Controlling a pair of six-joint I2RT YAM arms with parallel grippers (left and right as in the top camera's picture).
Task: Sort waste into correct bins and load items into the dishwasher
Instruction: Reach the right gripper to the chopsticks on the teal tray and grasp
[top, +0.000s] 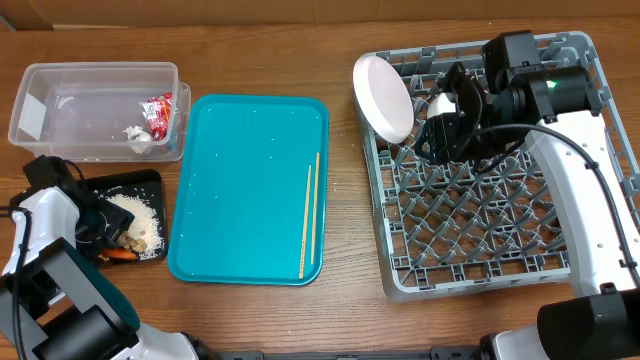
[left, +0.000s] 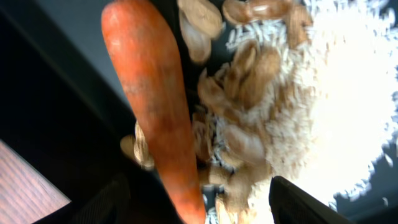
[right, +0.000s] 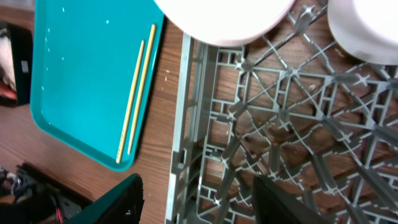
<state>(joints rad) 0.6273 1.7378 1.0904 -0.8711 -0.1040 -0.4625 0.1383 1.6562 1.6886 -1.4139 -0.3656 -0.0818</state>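
Tub (top: 80, 110) back left, shallow tray (top: 125, 181) before it; large tray (top: 240, 180) centre — chopsticks (top: 310, 215) on it; dish rack (top: 480, 230) right, plate (top: 384, 97) inside.

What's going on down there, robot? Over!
Left gripper open over small orange carrot in shallow black rectangular tray. Right gripper open, empty, above grey plastic dish rack. Thin wooden chopsticks wait on flat teal tray. Nothing seen blocking.

The teal tray (top: 240, 180) is free on its left and middle; only the chopsticks (top: 308, 220) lie along its right side. In the rack (top: 470, 232) the near half is open from above, but a plate (top: 385, 95) and the right arm (top: 580, 175) block the far part. The tub (top: 70, 112) has room at its left end.
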